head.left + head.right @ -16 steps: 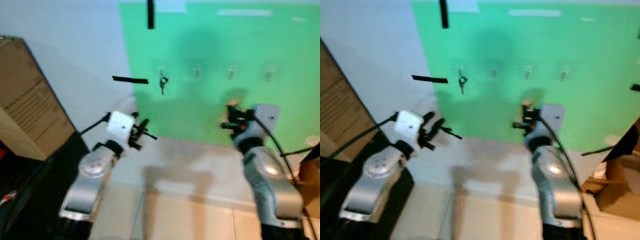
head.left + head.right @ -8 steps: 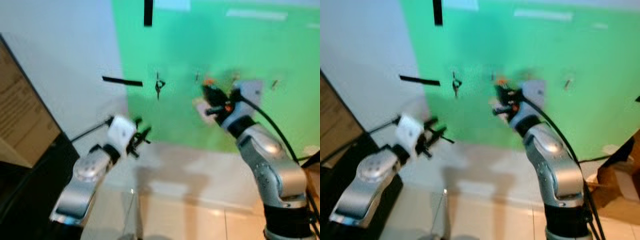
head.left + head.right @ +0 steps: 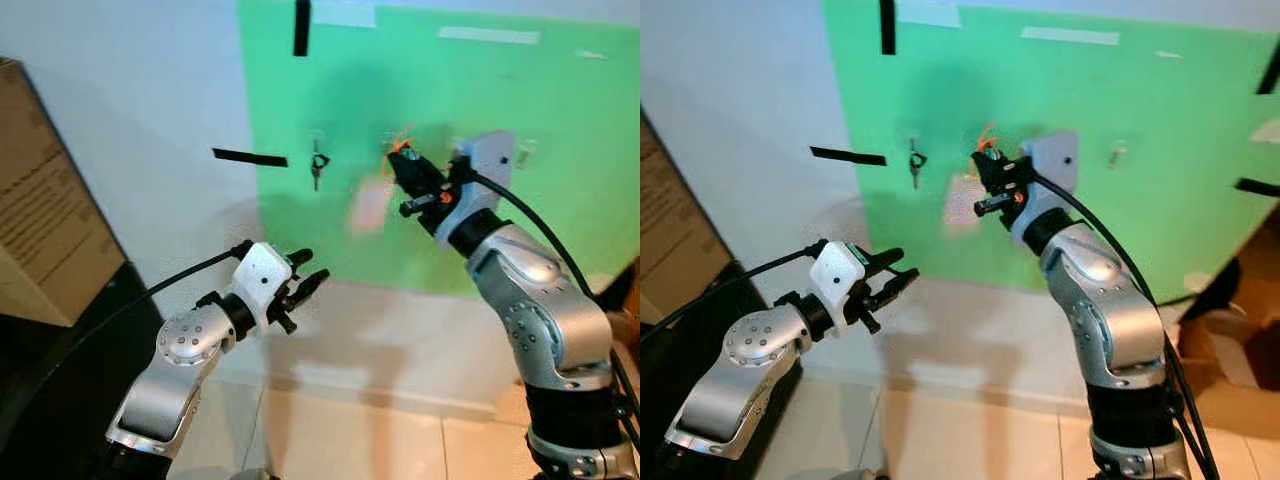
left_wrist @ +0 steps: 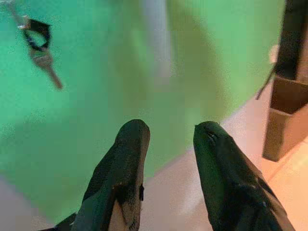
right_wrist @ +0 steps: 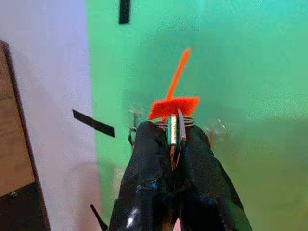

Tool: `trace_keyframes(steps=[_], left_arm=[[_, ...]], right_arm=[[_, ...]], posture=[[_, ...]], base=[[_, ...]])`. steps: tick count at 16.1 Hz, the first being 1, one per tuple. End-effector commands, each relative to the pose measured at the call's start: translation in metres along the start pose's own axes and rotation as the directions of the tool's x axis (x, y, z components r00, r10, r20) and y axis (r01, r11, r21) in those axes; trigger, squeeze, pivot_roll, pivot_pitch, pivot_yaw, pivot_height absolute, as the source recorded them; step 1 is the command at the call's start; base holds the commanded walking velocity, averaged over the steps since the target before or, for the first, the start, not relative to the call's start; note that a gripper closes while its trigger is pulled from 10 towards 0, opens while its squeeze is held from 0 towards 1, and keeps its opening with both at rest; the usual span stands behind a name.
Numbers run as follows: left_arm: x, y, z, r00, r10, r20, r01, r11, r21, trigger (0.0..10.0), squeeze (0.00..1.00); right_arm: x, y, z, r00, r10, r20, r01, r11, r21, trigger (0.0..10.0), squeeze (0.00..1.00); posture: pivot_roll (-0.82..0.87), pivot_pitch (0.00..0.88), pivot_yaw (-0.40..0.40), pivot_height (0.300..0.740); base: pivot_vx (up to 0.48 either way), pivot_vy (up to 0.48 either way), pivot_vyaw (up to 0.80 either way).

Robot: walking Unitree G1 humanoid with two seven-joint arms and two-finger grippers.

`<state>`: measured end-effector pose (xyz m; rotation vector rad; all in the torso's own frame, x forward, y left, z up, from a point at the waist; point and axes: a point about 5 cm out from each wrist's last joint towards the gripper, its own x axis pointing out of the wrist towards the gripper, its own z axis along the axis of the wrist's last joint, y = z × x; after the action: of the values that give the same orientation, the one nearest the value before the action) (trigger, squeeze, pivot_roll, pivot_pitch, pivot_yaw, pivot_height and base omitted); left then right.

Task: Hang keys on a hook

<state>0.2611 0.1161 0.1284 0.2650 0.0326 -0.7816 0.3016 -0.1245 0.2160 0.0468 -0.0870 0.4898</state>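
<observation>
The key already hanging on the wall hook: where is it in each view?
Left eye view: hanging key on the green panel, right of the black tape strip.
Right eye view: same spot, beside that strip.
Left wrist view: on the panel, beyond the open left gripper.
Right wrist view: probably the dark shape beside the right gripper holding orange-tagged keys.
Shared landmark: the green panel.

A panel (image 3: 560, 110) hung on the wall (image 3: 130, 90), its left edge just right of a strip of tape (image 3: 250, 157). A set of keys (image 3: 318, 168) hung on a hook (image 3: 317, 143) near that edge, with another hook (image 3: 1118, 153) further right. The right gripper (image 3: 400, 165), pinching a second key set (image 5: 174, 126), was raised before the panel, right of the hung keys. The left gripper (image 3: 312, 277) sat lower, below them. A cardboard box (image 3: 45, 210) stood at far left.
</observation>
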Motion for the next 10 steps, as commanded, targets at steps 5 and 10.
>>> trace_keyframes(steps=[5,10], left_arm=[[0.002,0.005,0.007,1.0,-0.014,0.019,0.014,1.0,-0.004,10.0,0.0],[0.004,0.011,0.01,0.999,0.024,0.027,-0.023,0.999,-0.025,10.0,0.0]], right_arm=[[0.018,-0.001,-0.005,0.999,-0.008,-0.036,0.008,1.0,0.018,10.0,0.0],[0.022,0.0,-0.009,0.999,-0.024,-0.035,0.025,0.999,0.041,10.0,0.0]], posture=[[-0.06,0.0,0.03,0.74],[-0.06,0.0,0.046,0.74]], base=[[0.0,0.0,0.0],[0.0,0.0,0.0]])
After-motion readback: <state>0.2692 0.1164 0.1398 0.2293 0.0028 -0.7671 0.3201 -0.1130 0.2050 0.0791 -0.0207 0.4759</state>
